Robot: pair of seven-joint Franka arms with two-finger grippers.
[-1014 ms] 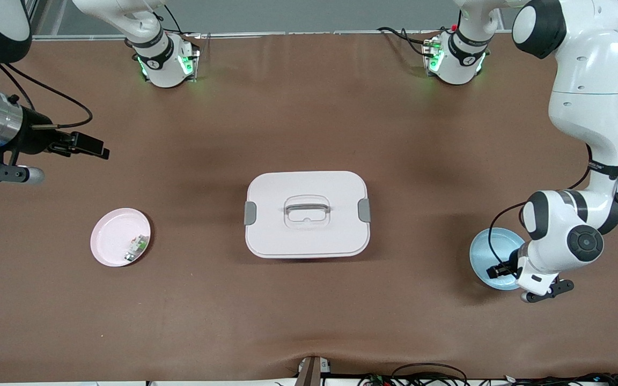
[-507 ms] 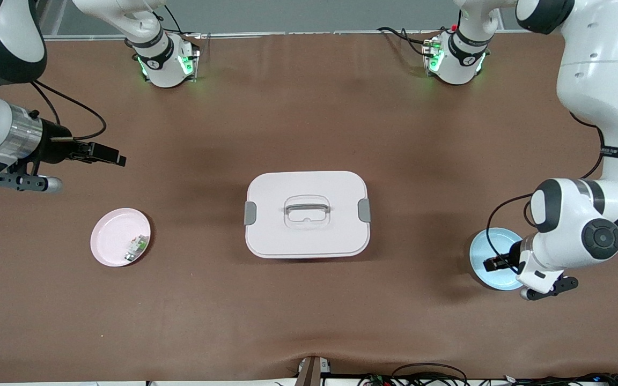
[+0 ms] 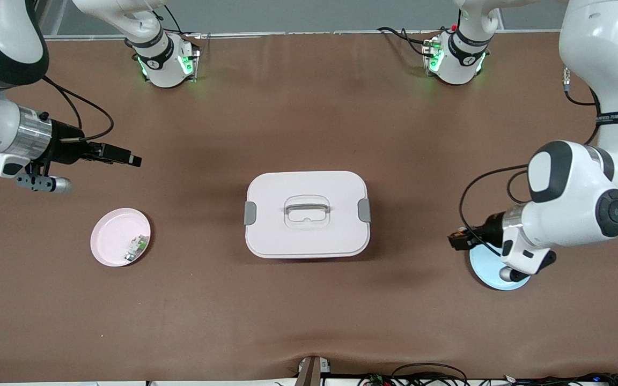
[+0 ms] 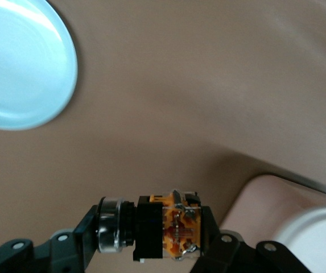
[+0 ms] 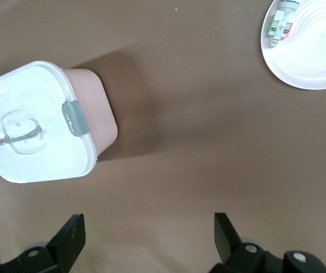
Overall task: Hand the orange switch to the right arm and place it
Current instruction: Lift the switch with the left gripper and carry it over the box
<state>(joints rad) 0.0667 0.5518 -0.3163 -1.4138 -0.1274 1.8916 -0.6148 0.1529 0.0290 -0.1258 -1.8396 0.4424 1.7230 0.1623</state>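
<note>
The orange switch (image 4: 177,232), a small black block with an orange body and a silver cap, is clamped end to end in my left gripper (image 4: 151,232). That left gripper (image 3: 456,239) hangs in the air over the brown table, just past the edge of the pale blue plate (image 3: 485,271) on the side toward the box. My right gripper (image 3: 131,159) is open with nothing between its fingers (image 5: 71,234). It hovers over bare table above the pink plate's end, pointing toward the middle.
A pink box with a white latched lid (image 3: 307,214) stands mid-table. The pink plate (image 3: 111,236) toward the right arm's end holds a small white-and-green part (image 3: 136,247). The blue plate (image 4: 20,62) looks bare.
My left gripper has risen off the blue plate with the switch in it and shifted toward the box. My right gripper has advanced toward the table's middle.
</note>
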